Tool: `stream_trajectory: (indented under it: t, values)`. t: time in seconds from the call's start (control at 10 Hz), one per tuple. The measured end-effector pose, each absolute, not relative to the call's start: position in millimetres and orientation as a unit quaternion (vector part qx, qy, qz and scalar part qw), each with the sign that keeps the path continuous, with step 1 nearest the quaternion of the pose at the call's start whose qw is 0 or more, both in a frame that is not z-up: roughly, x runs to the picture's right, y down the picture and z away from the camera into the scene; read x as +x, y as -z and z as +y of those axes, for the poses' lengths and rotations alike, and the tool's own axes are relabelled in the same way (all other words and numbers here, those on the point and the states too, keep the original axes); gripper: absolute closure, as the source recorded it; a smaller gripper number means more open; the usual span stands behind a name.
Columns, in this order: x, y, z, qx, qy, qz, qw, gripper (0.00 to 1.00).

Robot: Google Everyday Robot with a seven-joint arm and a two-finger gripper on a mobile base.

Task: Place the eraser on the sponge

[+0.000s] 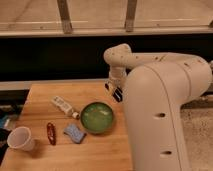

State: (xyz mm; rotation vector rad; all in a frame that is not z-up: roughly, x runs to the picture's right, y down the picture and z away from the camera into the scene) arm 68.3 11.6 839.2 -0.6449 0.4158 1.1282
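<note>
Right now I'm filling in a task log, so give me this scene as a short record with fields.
hand: raised over the table near its right edge, holding the eraser
eraser: in the hand, off the table
sponge: on the table, front-left of the green bowl, nothing on it
task: not yet done
</note>
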Motion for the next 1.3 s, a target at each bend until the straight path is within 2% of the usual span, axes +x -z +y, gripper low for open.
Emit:
stream_trajectory:
  t: [0.4,0.6,1.3]
  values:
    - [41.7,-820.1,0.1,-0.365,-0.544,0.096,0.749,1.0]
    - [23.8,-809.9,-2.7,-0.371,-0.542,0.073,0.751,1.0]
    - [12.9,-803.5,-2.2,-0.37,-0.534,0.073,0.757,1.0]
